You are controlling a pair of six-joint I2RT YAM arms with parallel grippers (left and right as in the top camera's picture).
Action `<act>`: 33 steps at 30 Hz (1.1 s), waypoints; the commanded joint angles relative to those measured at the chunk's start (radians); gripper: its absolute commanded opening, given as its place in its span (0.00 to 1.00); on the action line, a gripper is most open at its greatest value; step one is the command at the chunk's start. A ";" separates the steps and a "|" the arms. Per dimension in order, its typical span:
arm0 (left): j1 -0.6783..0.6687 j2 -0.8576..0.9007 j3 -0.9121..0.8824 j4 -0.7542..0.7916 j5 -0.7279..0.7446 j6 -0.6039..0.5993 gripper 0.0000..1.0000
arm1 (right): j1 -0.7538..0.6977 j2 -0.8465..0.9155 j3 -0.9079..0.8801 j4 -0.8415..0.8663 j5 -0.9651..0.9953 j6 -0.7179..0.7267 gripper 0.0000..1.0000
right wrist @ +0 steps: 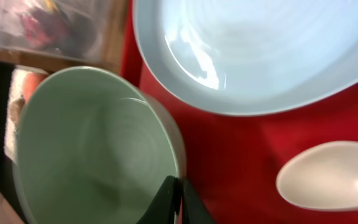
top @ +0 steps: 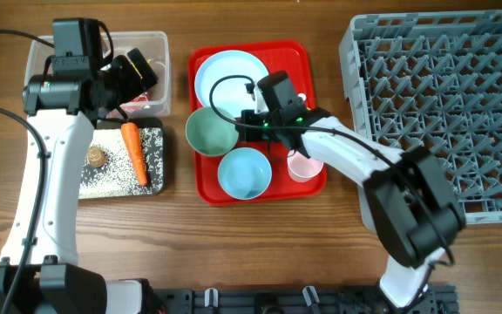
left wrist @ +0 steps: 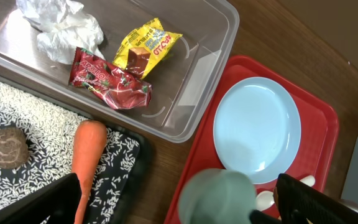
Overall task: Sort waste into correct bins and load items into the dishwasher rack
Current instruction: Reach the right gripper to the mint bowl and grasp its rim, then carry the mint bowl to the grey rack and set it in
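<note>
On the brown wooden table [top: 260,253], the right hand [right wrist: 176,194] pinches the rim of a pale green round bowl [right wrist: 92,149]. The left hand [top: 142,74] is spread wide.

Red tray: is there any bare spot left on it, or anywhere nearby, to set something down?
Hardly: the red tray is crowded with the plate, green bowl, blue bowl, pink cup and spoon. Free patches: the wood strip between tray and dishwasher rack, and the table between the tray and the arms' bases.

Tissue [left wrist: 61,28], yellow wrapper [left wrist: 148,48] and red wrapper [left wrist: 109,79] lie in the clear tub [left wrist: 194,74].
</note>
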 commanded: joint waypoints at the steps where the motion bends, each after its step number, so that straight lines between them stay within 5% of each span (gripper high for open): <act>1: 0.004 -0.012 0.000 0.002 -0.013 -0.013 1.00 | -0.006 -0.175 0.046 -0.063 0.156 -0.095 0.04; 8: 0.004 -0.012 0.000 0.002 -0.013 -0.013 1.00 | -0.052 -0.480 0.046 -0.301 0.614 -0.169 0.04; 17: 0.004 -0.012 0.000 0.002 -0.013 -0.013 1.00 | -0.185 -0.560 0.046 -0.467 0.825 -0.192 0.04; 27: 0.004 -0.012 0.000 0.002 -0.013 -0.013 1.00 | -0.348 -0.557 0.046 -0.455 0.881 -0.203 0.04; 33: 0.004 -0.012 0.000 0.002 -0.013 -0.013 1.00 | -0.378 -0.474 0.046 -0.331 1.023 -0.338 0.04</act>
